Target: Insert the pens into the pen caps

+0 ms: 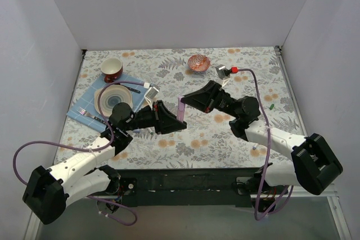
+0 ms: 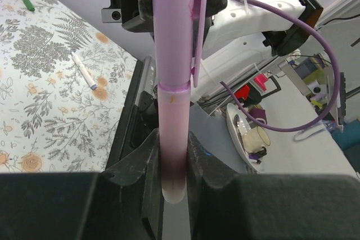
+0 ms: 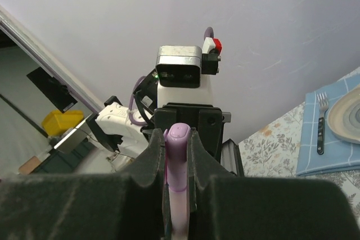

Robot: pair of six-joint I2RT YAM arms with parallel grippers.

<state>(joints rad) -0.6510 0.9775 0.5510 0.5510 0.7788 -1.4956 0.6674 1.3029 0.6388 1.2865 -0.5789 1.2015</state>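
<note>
The pale-pink marker (image 1: 180,111) is held above the table's middle between both grippers. My left gripper (image 2: 173,150) is shut on the marker's barrel (image 2: 173,116) near its rear end. My right gripper (image 3: 179,139) is shut on the pink cap (image 3: 180,155), which sits on the marker's front end; the seam shows in the left wrist view, where the cap (image 2: 173,26) has a clip. A slim white pen (image 2: 84,71) and a green cap (image 2: 28,4) lie on the cloth. The green cap also shows at the right in the top view (image 1: 271,107). The purple-blue cap and the other white pen are partly hidden.
A blue mat (image 1: 84,95) at the back left holds a plate (image 1: 112,99) with dark-handled cutlery and a fork (image 3: 320,122). A dark red bowl (image 1: 112,68) and an orange glass bowl (image 1: 198,62) stand at the back. White walls enclose the table.
</note>
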